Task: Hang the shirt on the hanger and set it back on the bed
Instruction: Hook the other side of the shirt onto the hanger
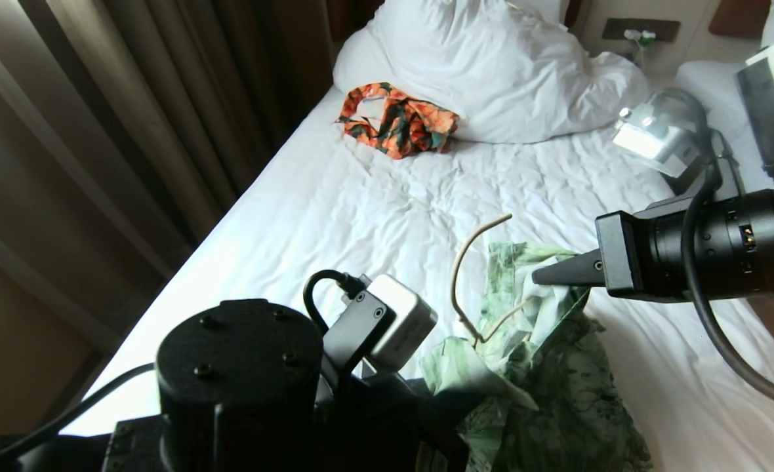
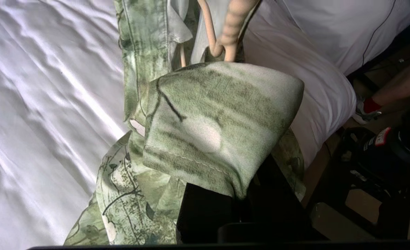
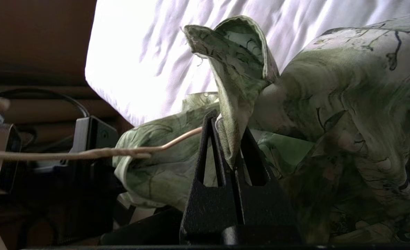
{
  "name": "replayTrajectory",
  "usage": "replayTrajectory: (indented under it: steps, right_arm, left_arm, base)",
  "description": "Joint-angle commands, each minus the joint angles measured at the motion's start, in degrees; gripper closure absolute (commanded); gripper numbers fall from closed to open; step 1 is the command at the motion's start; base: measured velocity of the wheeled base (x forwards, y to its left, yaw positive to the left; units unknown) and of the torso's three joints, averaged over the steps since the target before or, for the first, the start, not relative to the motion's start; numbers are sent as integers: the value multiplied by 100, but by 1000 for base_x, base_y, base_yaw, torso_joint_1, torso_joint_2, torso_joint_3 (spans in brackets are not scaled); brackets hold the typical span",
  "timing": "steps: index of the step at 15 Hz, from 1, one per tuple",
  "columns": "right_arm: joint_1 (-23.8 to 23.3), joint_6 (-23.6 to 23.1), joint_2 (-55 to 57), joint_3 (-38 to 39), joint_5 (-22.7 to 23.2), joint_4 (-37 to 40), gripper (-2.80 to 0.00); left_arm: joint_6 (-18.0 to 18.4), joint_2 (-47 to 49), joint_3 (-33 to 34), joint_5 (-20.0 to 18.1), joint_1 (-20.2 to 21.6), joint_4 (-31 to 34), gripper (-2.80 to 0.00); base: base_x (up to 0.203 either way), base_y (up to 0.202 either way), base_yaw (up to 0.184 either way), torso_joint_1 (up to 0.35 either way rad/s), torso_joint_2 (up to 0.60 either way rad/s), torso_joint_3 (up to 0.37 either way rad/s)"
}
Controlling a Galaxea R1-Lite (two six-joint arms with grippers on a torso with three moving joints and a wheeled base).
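The green flowered shirt (image 1: 544,373) hangs bunched over the near right part of the bed (image 1: 334,216), held up between both arms. The cream wire hanger (image 1: 467,275) sits inside it, hook sticking up out of the collar. My right gripper (image 1: 539,275) comes in from the right and is shut on a fold of the shirt (image 3: 236,80) beside the hanger wire (image 3: 121,151); its fingers (image 3: 208,146) pinch the cloth. My left gripper (image 2: 241,198) is shut on a hemmed fold of the shirt (image 2: 219,118) just under the hanger's twisted neck (image 2: 232,31). Cloth hides its fingertips.
An orange-and-teal garment (image 1: 397,121) lies by the big white pillow (image 1: 492,65) at the head of the bed. Curtains (image 1: 98,131) run along the left side. A second white bed (image 1: 708,78) stands at the right. A person's leg (image 2: 396,90) shows beyond the mattress edge.
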Motion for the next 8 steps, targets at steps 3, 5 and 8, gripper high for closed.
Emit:
replayTrajectory:
  steps: [3, 5, 8]
  right_arm:
    - [433, -121, -319, 27, 8, 27, 0]
    - [452, -201, -439, 86, 31, 69, 0]
    - [614, -202, -637, 106, 53, 289, 0]
  left_arm:
    - [-6, 282, -420, -8, 29, -23, 0]
    - [-21, 439, -593, 8, 29, -31, 0]
    - [-68, 568, -945, 82, 98, -32, 0]
  base:
    - [0, 0, 0, 0, 0, 0]
    - [0, 0, 0, 0, 0, 0]
    - [0, 0, 0, 0, 0, 0]
